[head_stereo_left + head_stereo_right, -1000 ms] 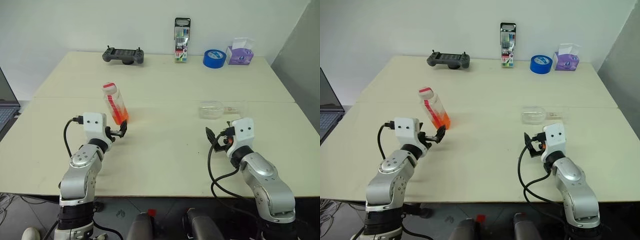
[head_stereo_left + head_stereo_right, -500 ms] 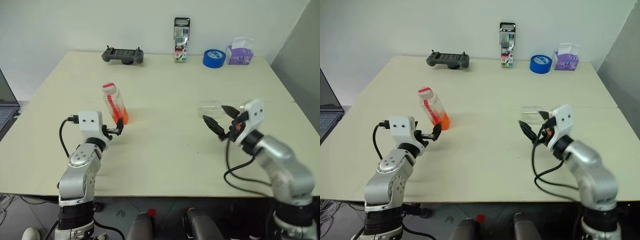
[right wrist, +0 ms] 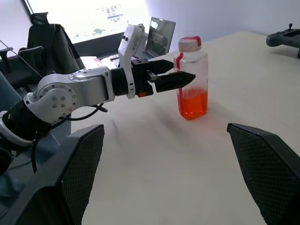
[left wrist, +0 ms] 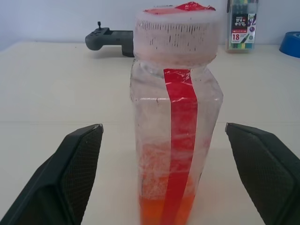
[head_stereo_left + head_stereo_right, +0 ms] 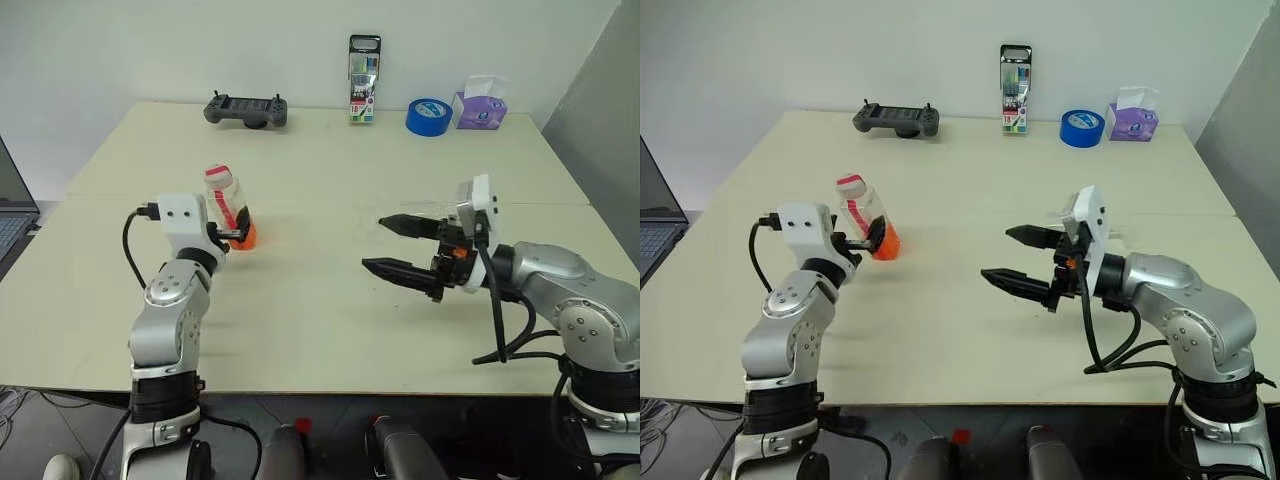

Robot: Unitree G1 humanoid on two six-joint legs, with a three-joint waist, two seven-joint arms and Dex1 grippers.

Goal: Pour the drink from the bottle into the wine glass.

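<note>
The left gripper [image 4: 161,154] stands released, its two black fingers wide on either side of the small clear squarish plastic bottle [image 4: 176,126] without touching it. That bottle stands upright on the left of the cream table [image 5: 320,300], red-pink cap on, translucent orange-red drink [image 3: 192,104] low in its base. The right gripper [image 5: 400,248], jaws also spread and empty, hangs above mid-table pointing left, and behind it the clear stemmed wine glass [image 5: 432,211] lies on the table.

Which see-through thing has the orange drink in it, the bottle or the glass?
The bottle, standing by the left gripper, has orange drink at its bottom and a pink cap. The glass, beyond the right gripper, looks empty.
</note>
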